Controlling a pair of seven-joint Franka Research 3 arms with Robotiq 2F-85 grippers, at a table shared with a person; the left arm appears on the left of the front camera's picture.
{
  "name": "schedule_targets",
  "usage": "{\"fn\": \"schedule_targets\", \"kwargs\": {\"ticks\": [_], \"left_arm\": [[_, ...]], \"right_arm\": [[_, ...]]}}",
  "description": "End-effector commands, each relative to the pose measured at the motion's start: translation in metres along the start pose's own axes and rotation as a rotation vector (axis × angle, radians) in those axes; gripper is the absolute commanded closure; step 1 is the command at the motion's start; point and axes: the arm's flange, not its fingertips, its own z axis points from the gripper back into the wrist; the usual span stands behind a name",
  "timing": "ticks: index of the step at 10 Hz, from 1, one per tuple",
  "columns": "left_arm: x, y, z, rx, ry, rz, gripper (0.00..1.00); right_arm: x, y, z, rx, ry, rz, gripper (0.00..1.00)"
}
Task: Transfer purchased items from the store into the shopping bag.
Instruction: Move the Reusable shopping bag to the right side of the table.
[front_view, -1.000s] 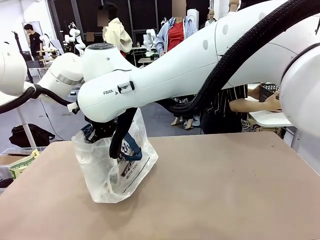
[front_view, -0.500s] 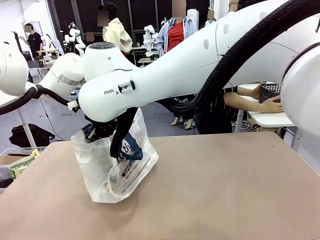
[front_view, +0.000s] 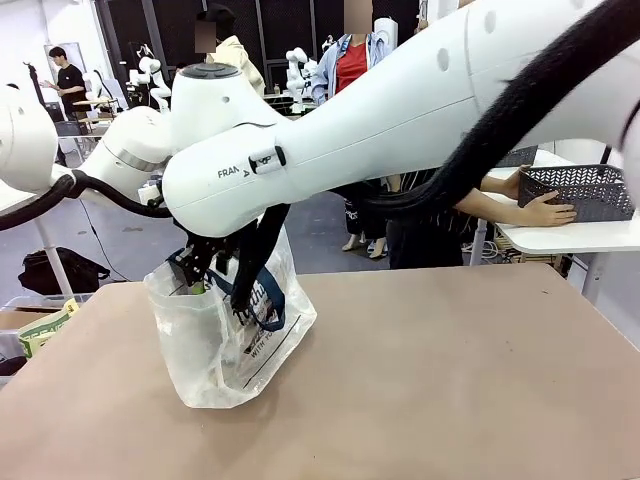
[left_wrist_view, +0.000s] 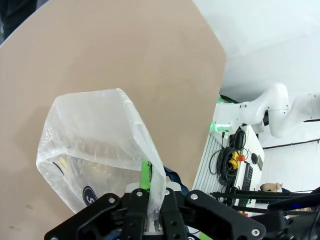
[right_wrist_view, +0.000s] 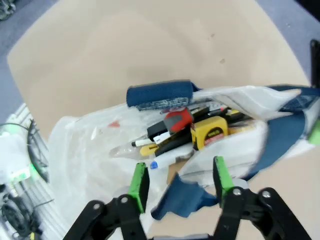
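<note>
You are looking at a drop-off step: the right gripper (right_wrist_view: 180, 182) is hanging over the mouth of the shopping bag (front_view: 225, 340) with its green pads (right_wrist_view: 138, 181) spread apart and nothing between them. Below, the purchased items (right_wrist_view: 192, 127) are lying inside the bag, among them a yellow-cased piece. The left gripper (left_wrist_view: 155, 200) is pinching the bag's rim, jaws closed on the plastic, holding it up. The basket (front_view: 580, 190) is sitting on a side table at far right under a person's hands (front_view: 545, 210), well apart from the bag. Next, I judge, you are lifting the right arm straight up past the navy handle (right_wrist_view: 160, 94) and swinging toward the basket. The bag is standing near the table's (front_view: 450, 380) left edge; the right half is offering open room.
</note>
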Motion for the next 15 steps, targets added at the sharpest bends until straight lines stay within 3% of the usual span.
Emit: {"fn": "schedule_targets", "kwargs": {"ticks": [1,3,5,8,10,13,15], "left_arm": [[0.003,0.003,0.007,-0.003,0.011,0.005,1.0],[0.004,0.005,0.006,-0.01,0.016,-0.004,1.0],[0.004,0.003,0.004,-0.011,0.031,-0.026,1.0],[0.0,0.003,0.002,0.004,0.041,-0.032,1.0],[0.0,0.002,-0.001,0.01,0.043,-0.032,1.0],[0.005,0.0,-0.006,0.023,0.053,-0.024,1.0],[0.005,0.001,-0.007,0.087,0.086,-0.024,1.0]], "right_arm": [[-0.044,-0.003,0.026,-0.037,-0.055,-0.039,0.0],[-0.083,-0.029,0.072,-0.062,-0.128,-0.129,0.0],[-0.139,-0.078,0.109,-0.152,-0.151,-0.343,0.0],[-0.274,-0.192,0.15,-0.24,-0.072,-0.758,0.0],[-0.375,-0.237,0.158,-0.249,-0.023,-1.094,0.0],[-0.449,-0.242,0.155,-0.226,-0.02,-1.276,0.0],[-0.457,-0.244,0.139,-0.182,-0.104,-1.349,0.0]]}}
